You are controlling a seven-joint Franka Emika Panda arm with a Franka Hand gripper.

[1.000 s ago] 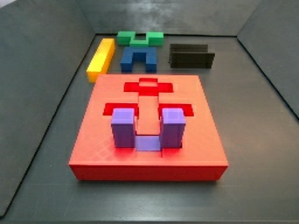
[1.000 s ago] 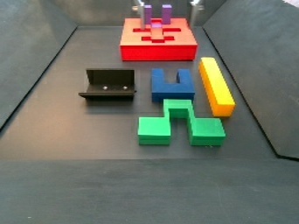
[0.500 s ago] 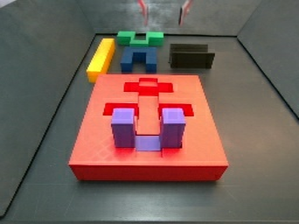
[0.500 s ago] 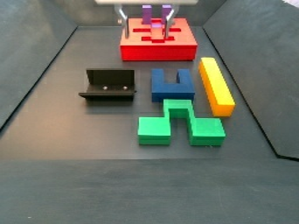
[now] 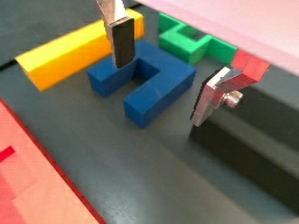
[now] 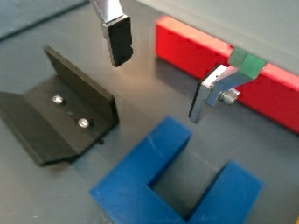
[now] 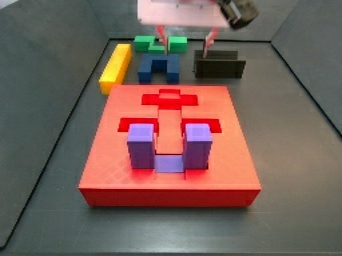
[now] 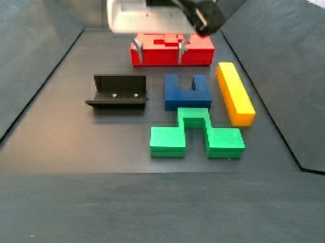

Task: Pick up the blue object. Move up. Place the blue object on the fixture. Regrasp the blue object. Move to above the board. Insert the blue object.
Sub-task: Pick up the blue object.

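Note:
The dark blue U-shaped object [image 7: 160,68] lies flat on the floor between the board and the green block, beside the yellow bar; it also shows in a side view [image 8: 188,91] and in both wrist views [image 5: 140,80] [image 6: 176,179]. My gripper [image 7: 189,48] hangs open and empty in the air, above the blue object and the board's far edge; it shows again in a side view [image 8: 159,57] and in both wrist views [image 5: 162,90] [image 6: 159,90]. The black fixture [image 7: 219,65] [image 8: 117,93] [image 6: 59,114] stands beside the blue object. The red board [image 7: 167,150] [image 8: 155,54] carries a purple U-block [image 7: 167,146].
A yellow bar [image 7: 118,66] [image 8: 235,92] [image 5: 70,54] lies along one side of the blue object. A green block [image 7: 160,45] [image 8: 193,133] [image 5: 187,39] lies just beyond it. Grey sloping walls enclose the floor.
The gripper has come down into view and moved toward the board, still open. The pieces have not moved.

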